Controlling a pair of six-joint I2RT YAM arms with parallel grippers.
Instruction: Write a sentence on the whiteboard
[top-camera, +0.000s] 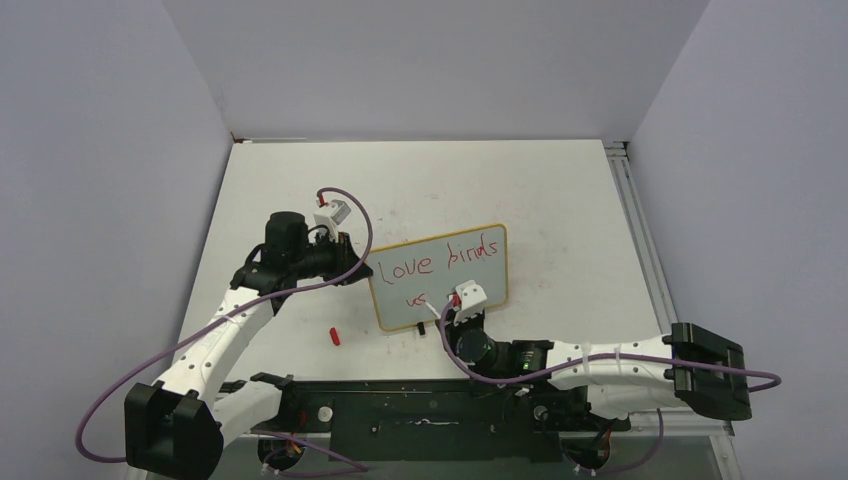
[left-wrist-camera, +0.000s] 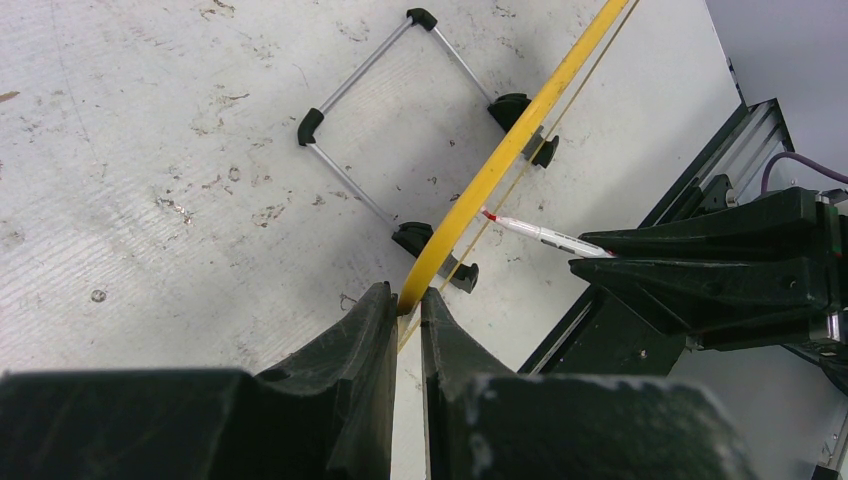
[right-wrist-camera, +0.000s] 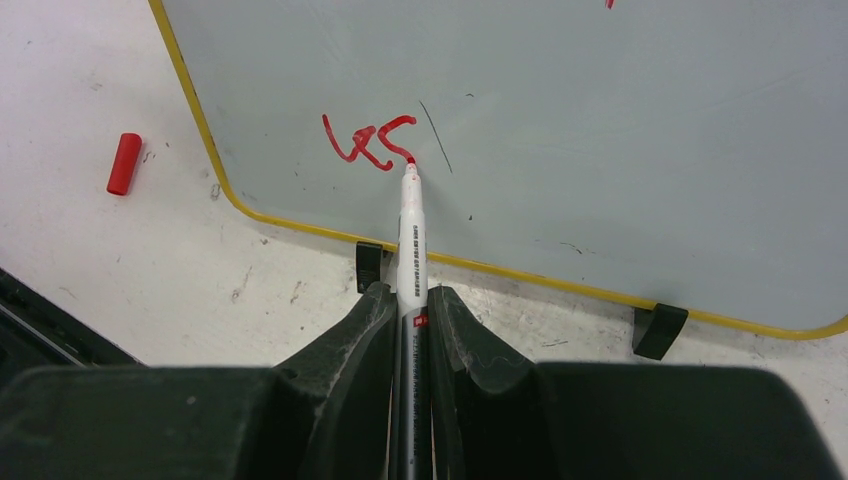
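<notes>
Because the small glossy white board (top-camera: 455, 288), with its thin yellowish frame and rounded corners, stands tilted on two little black feet (right-wrist-camera: 658, 330) near the middle of the scuffed white table (top-camera: 560, 190), I judge it light and apt to slide or tip back under a pen's push. My left gripper (left-wrist-camera: 408, 300) is pinched tight on the frame at the board's left edge, so nothing shows between my fingers but that thin rim. The frame seems the right place to hold. It looks stiff and narrow enough to clamp, while the slick face would give no purchase and would smear.

My right gripper (right-wrist-camera: 410, 300) is closed around the barrel of a slim white marker with a red tip (right-wrist-camera: 410, 230), and a long stretch of it pokes forward past my fingertips. The tip touches the board's face just after the "us" at the lower left. The red handwritten sentence (top-camera: 440, 260) reads "love birds" on its upper line, with only "us" beneath.

The marker's barrel looks smooth, so I expect it could slip back or twist in my grip if I press hard. Light pressure should suit both it and the wipeable ink. A small red cylindrical cap (right-wrist-camera: 124, 163) lies on the table just left of the board, not touching it.
</notes>
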